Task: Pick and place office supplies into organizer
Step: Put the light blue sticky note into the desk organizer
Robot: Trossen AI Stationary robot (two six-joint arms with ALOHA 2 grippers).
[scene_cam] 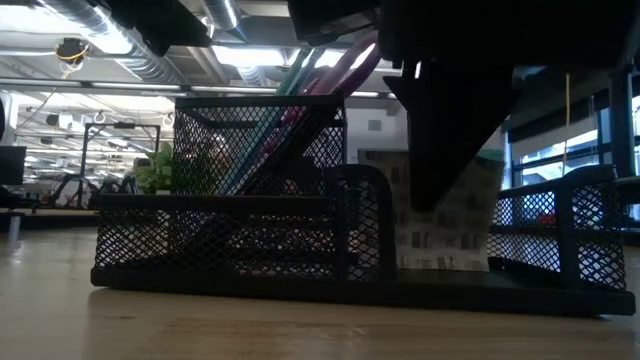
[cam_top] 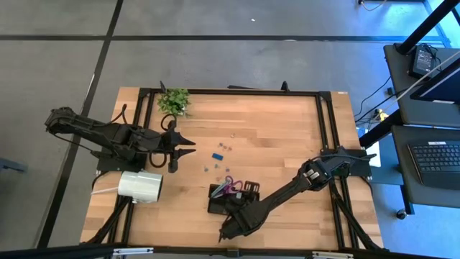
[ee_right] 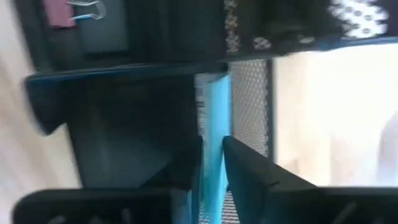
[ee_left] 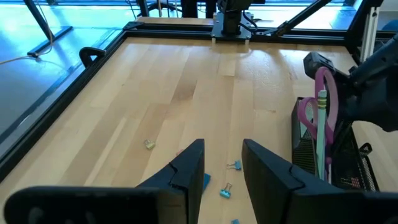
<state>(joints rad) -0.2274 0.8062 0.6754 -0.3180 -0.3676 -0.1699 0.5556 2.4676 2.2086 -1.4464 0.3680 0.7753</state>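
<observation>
Wooden table (cam_top: 287,137): blue flat item (ee_right: 214,143) between right fingers (ee_right: 249,174), inside organizer (ee_right: 124,74).

Left claw (ee_left: 222,168) hangs with fingers parted above the counter (ee_left: 186,93); blue clips (ee_left: 225,191) lie beneath; scissors (ee_left: 323,102) stand in the organizer (ee_left: 311,149).

The table (cam_top: 287,137) is pale wood in jointed planks, smooth with a soft satin sheen, edged by a matt black metal frame (cam_top: 237,92). The organizer (scene_cam: 250,215) is black wire mesh, matt and see-through, with solid rounded rims. The scissors (ee_left: 323,106) have glossy pink-purple plastic handles. The small clips (ee_left: 225,191) look like shiny blue-coated metal. The left gripper (ee_left: 221,177) has matt black plastic-looking fingers. The white cylinder (cam_top: 140,185) looks smooth and hard.
</observation>
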